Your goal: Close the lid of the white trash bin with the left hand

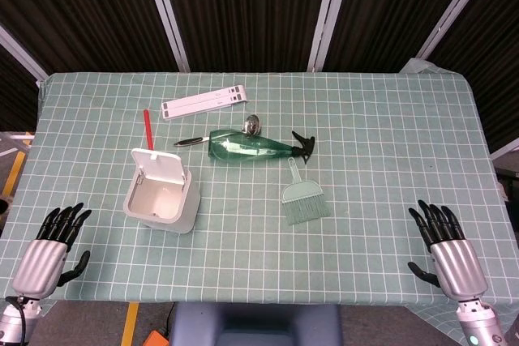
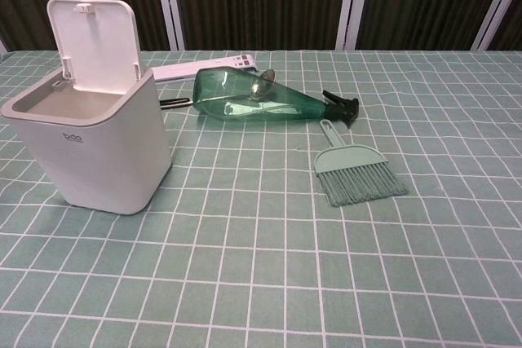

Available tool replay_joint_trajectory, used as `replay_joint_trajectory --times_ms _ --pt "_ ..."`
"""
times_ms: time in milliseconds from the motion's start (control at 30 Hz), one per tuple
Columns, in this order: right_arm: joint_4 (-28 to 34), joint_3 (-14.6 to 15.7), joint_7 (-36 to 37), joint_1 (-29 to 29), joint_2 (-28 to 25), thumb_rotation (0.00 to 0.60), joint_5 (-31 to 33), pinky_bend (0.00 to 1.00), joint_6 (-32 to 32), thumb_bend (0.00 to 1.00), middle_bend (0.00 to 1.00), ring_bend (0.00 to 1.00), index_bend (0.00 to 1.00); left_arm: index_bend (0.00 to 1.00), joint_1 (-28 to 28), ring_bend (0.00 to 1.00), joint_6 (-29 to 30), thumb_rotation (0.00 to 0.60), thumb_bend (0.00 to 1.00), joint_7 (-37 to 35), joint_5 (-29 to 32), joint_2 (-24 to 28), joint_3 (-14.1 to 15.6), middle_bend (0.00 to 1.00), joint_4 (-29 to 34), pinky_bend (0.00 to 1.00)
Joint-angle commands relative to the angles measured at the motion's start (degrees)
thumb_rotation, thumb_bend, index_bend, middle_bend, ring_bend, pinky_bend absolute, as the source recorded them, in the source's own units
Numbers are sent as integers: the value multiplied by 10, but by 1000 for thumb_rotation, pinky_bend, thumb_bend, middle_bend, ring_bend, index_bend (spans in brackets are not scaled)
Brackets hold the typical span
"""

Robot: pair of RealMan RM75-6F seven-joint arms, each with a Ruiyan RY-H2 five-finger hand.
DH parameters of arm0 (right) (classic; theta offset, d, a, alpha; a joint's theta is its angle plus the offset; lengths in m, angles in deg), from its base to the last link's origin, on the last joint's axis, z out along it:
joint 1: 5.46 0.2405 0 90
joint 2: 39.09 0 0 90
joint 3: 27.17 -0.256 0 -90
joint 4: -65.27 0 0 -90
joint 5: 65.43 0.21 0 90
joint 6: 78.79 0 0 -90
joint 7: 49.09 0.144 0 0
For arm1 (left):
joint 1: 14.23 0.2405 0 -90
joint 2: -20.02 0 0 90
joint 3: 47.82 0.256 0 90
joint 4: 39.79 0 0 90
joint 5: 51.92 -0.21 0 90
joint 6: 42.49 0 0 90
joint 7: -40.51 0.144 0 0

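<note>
White plastic marks out the trash bin (image 1: 162, 200), which stands left of the worktop's (image 1: 389, 143) middle, with its lid (image 1: 159, 165) tipped up on the hinge at the bin's twelve o'clock side. The chest view confirms it: the lid stands nearly upright above the open mouth, so by my reading nothing of the task is done yet. What is left is the whole move: bring the left hand up to the bin and press the lid down until it seats.

Left hand (image 1: 53, 250) hovers above the worktop's near edge, at about eight o'clock from the bin and well apart from it, fingers (image 1: 68, 218) spread and holding nothing. Right hand (image 1: 446, 247) hovers above the near edge far out at four o'clock, fingers likewise apart and empty.

At one to two o'clock from the bin lies a green spray bottle (image 1: 247, 148) on its side, a small brush (image 1: 304, 200) nearer than it, a white strip (image 1: 203, 103) beyond, and a red stick (image 1: 148, 130) just behind the lid.

Neither hand shows in the chest view. A metal, spoon-like thing (image 1: 253, 125) by the bottle is too small to name surely, and the bin's bottom is hidden by its own walls. Both forearms are cut off at the frame edge.
</note>
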Motion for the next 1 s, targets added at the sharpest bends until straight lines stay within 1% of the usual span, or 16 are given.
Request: replay_joint_trajectory --times_ms 33,100,167,200,233,267,300,333,400,433,467,533,633,833,900,1000 --pt "5 3 0 3 -2 600 4 0 11 239 0 0 0 0 4 0 8 600 438 -2 -3 -3 -1 0 -3 49" --pt "8 6 0 5 -4 600 2 0 15 239 0 0 0 0 6 0 19 600 439 -3 -7 -4 -3 0 -1 55" --pt "11 10 4 5 -7 600 -4 0 15 239 0 0 0 0 10 0 47 600 443 -4 -15 -14 -15 0 2 101" --pt "13 12 7 5 -9 600 -7 0 13 239 0 0 0 0 8 0 62 600 454 -2 -20 -21 -24 0 2 165" --pt "13 13 12 5 -11 600 -11 0 11 239 0 0 0 0 1 26 84 600 482 -5 -31 -32 -43 26 0 308" --pt "13 14 15 4 -12 600 -12 0 10 239 0 0 0 0 -9 121 98 600 522 -10 -37 -41 -61 110 -4 517" --pt "13 15 17 4 -13 600 -13 0 10 239 0 0 0 1 -19 220 105 600 551 -16 -36 -49 -80 198 -4 669" --pt "13 16 19 4 -15 600 -13 0 10 239 0 0 0 15 -34 437 100 600 600 -22 -25 -54 -102 416 8 880" --pt "14 16 22 5 -17 600 -16 0 6 239 0 0 0 66 -62 693 77 600 660 -23 -7 -53 -131 700 36 996" --pt "13 15 25 4 -16 600 -20 0 2 239 0 0 0 110 -81 815 47 600 686 -12 7 -44 -144 835 61 1000" --pt "11 15 26 4 -15 600 -23 0 -2 239 0 0 0 134 -93 899 19 600 700 -2 24 -34 -151 910 88 1000" --pt "6 16 26 4 -13 600 -27 0 -5 239 0 0 0 151 -121 986 -54 600 724 20 77 -5 -167 986 160 1000" --pt "5 21 27 8 -13 600 -28 0 7 240 0 0 0 160 -162 1000 -131 600 754 67 150 22 -195 1000 225 1000" --pt "14 27 30 11 -23 600 -30 0 17 240 0 0 0 184 -243 1000 -257 600 883 111 316 39 -231 1000 266 1000" --pt "16 28 31 11 -24 600 -28 0 17 239 0 0 0 191 -266 1000 -275 600 920 133 349 41 -235 1000 269 1000" --pt "21 30 30 12 -29 600 -23 0 25 240 0 0 0 216 -285 1000 -267 600 955 167 356 32 -232 1000 272 1000"
